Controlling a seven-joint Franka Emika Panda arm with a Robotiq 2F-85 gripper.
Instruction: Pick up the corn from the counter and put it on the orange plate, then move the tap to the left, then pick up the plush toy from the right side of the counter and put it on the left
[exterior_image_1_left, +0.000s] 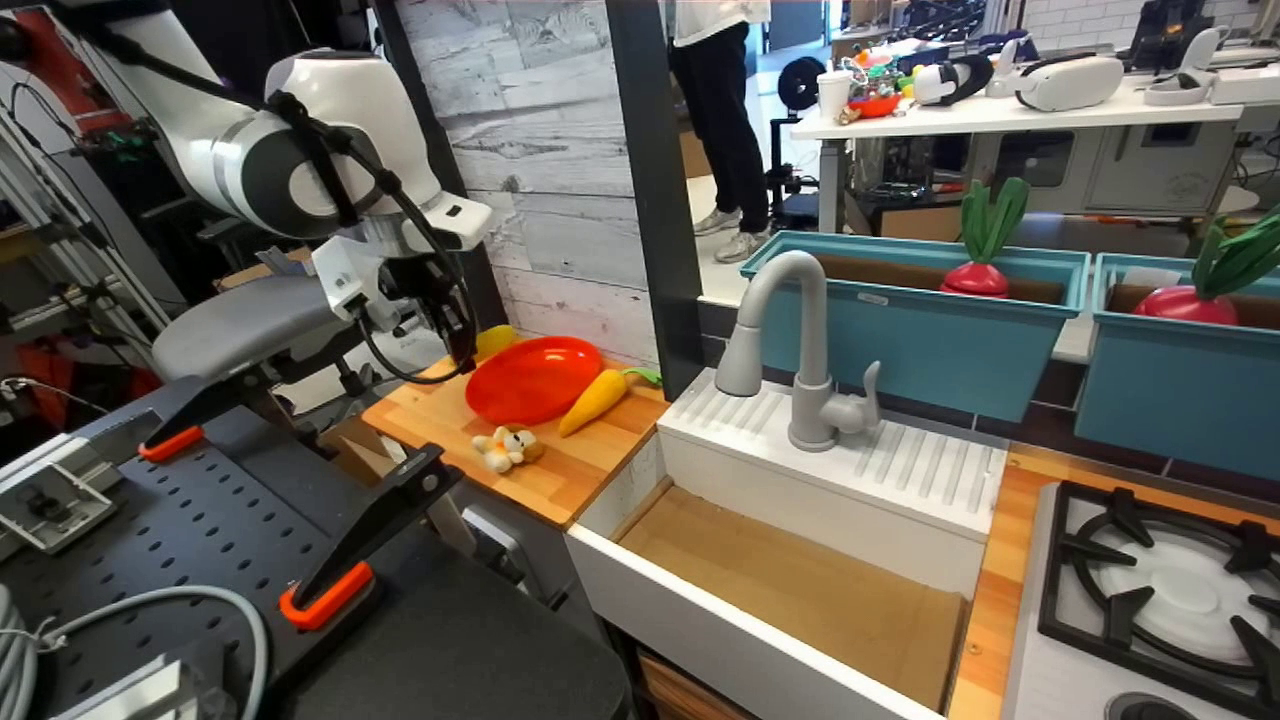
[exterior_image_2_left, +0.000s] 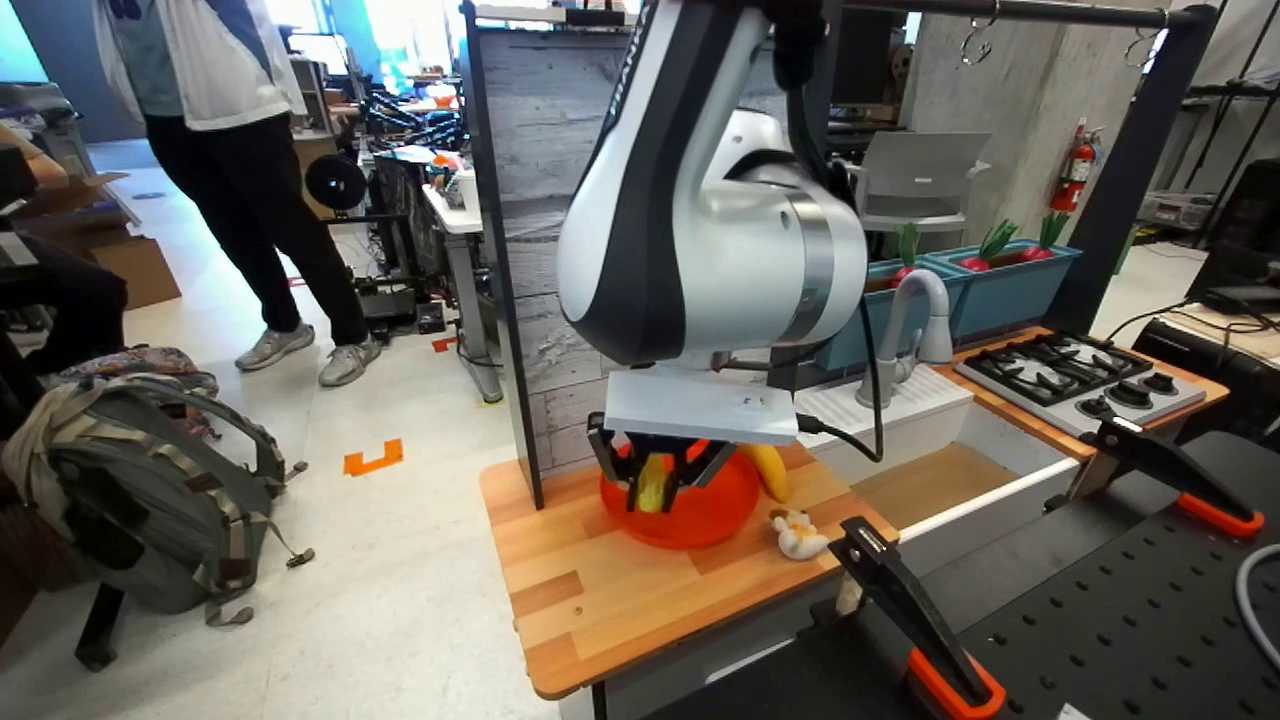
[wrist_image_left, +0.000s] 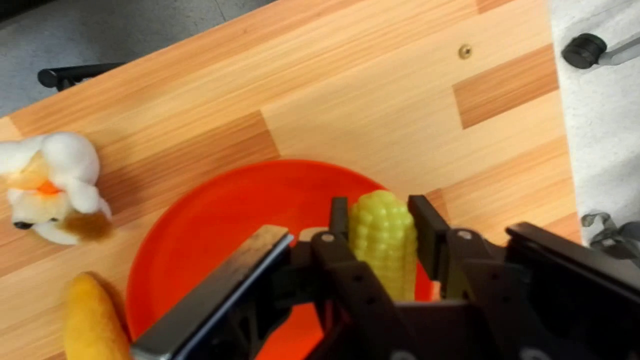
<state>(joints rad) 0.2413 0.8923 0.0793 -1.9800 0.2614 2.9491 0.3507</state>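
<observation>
My gripper is shut on the yellow corn, one finger on each side of it. The corn is over the orange plate; I cannot tell whether it touches the plate. In an exterior view the gripper points down with the corn between its fingertips. The plush toy, cream with brown patches, lies on the wooden counter beside the plate; it also shows in the wrist view. The grey tap stands behind the sink, its spout toward the plate side in an exterior view.
A longer orange-yellow tapered piece with a green end lies against the plate. The white sink adjoins the counter, with a stove beyond. A black clamp stands at the counter's front. A wood-panel wall rises behind the plate.
</observation>
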